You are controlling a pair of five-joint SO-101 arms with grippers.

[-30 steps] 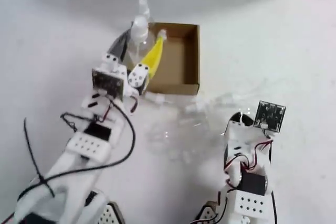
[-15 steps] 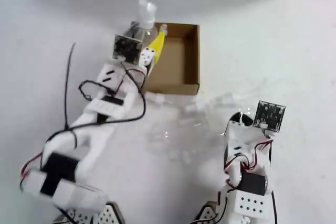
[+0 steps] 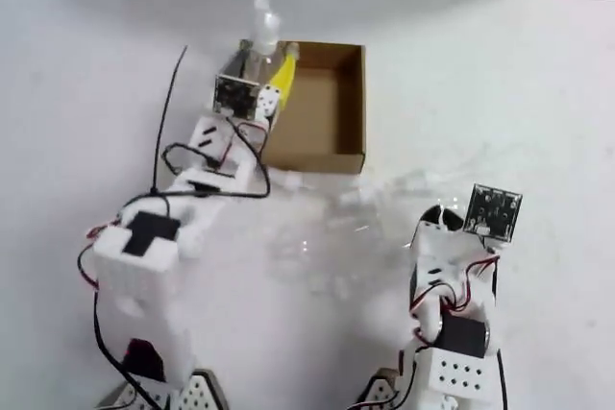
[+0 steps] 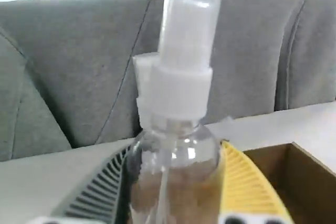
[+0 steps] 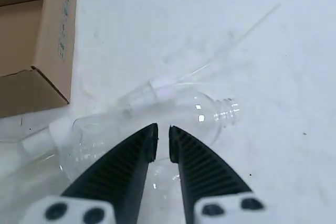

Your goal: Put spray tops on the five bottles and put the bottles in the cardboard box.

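My left gripper [image 3: 265, 72] is shut on a clear bottle [image 3: 261, 26] that carries a white spray top [image 4: 184, 51]. It holds the bottle upright at the far left corner of the cardboard box [image 3: 327, 117]. The bottle's body [image 4: 173, 171] sits between the grey and yellow fingers [image 4: 247, 192]. My right gripper [image 5: 161, 139] is shut with nothing in it and hangs over loose clear bottles. One of them is an uncapped bottle [image 5: 207, 116], and a loose spray top [image 5: 160, 87] with its thin tube lies beside it.
Several clear bottles and spray tops [image 3: 327, 228] lie scattered on the white table between the box and the right arm [image 3: 456, 276]. A box corner [image 5: 37, 40] stands close to the right gripper. A grey sofa [image 4: 63, 77] lines the far table edge.
The left arm stretched out toward the box's far left corner, with the capped bottle still upright between its fingers. The right arm has not moved.
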